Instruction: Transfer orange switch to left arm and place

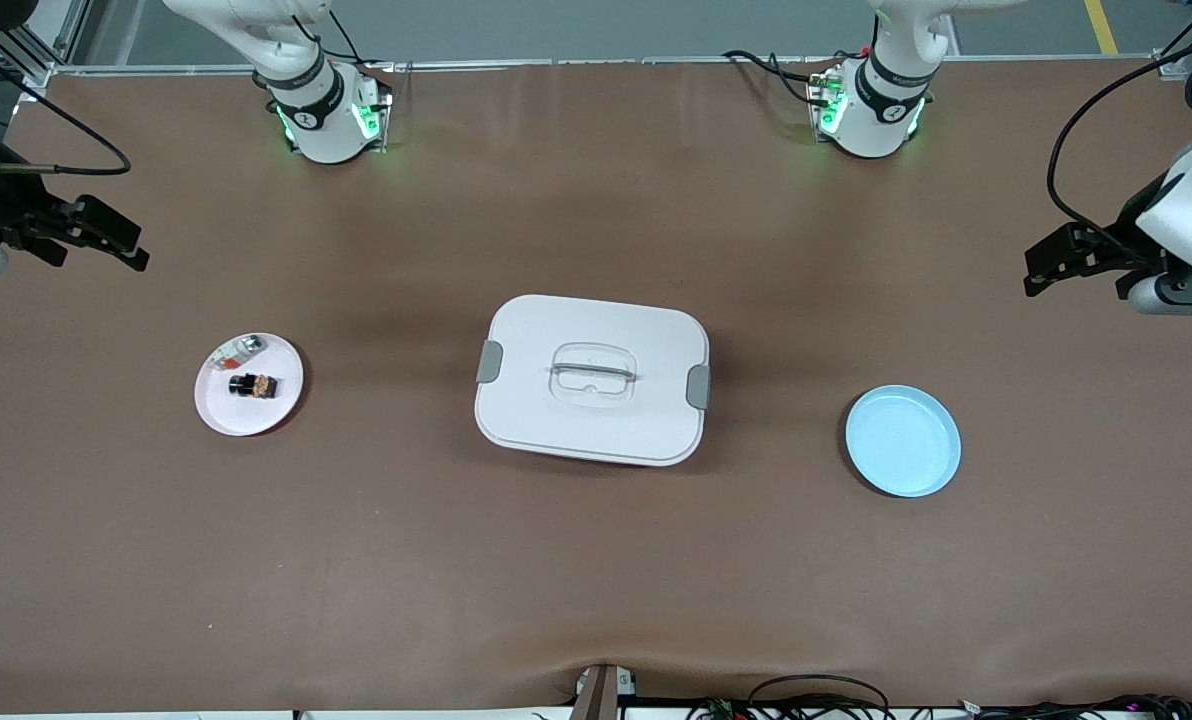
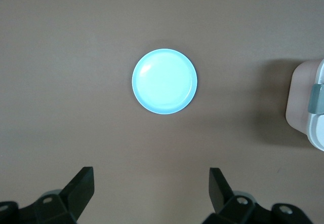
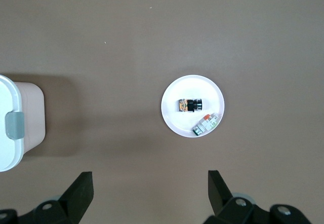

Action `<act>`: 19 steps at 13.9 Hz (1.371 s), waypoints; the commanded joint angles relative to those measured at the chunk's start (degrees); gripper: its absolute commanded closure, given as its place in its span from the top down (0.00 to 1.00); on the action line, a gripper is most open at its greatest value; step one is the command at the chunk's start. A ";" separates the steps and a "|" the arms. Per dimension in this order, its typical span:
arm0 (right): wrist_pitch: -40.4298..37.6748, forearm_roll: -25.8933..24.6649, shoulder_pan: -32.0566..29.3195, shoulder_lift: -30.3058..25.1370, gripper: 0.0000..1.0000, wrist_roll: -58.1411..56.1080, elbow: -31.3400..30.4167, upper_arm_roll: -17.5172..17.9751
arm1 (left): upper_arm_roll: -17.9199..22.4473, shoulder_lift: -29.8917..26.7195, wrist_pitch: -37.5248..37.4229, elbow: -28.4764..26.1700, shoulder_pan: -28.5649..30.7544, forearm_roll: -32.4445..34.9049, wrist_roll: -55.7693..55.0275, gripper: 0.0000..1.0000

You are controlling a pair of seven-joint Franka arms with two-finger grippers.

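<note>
Plates flank your box (image 1: 592, 378): orange switch (image 1: 253, 384) lies on the pink one (image 1: 231, 415), blue one (image 1: 903, 441) bare, presumably its destination. Farther up, right gripper (image 1: 106, 238) and left gripper (image 1: 1066, 258) hang open, waiting.

orange switch (image 1: 253, 384) lying on pink plate (image 1: 218, 409), white box (image 1: 592, 379) mid-table, lid shut

White box (image 1: 592, 380) with grey latches, pale pink plate (image 1: 218, 410), light blue plate (image 1: 902, 441), black-and-orange switch (image 1: 253, 384), brown table (image 1: 596, 560)
</note>
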 commanded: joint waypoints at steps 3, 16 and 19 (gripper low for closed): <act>-2.73 -0.51 -0.46 1.02 1.00 0.23 1.45 0.11 | -0.23 0.29 -1.04 0.98 0.00 0.82 0.75 1.00; -2.73 -0.43 -0.55 9.81 1.00 -0.30 3.03 0.11 | -0.23 0.38 -1.04 0.98 0.00 0.74 0.75 1.00; -2.11 0.01 -1.51 12.70 1.00 -0.39 3.55 0.11 | -0.23 0.38 -1.04 0.98 0.00 0.74 0.75 1.00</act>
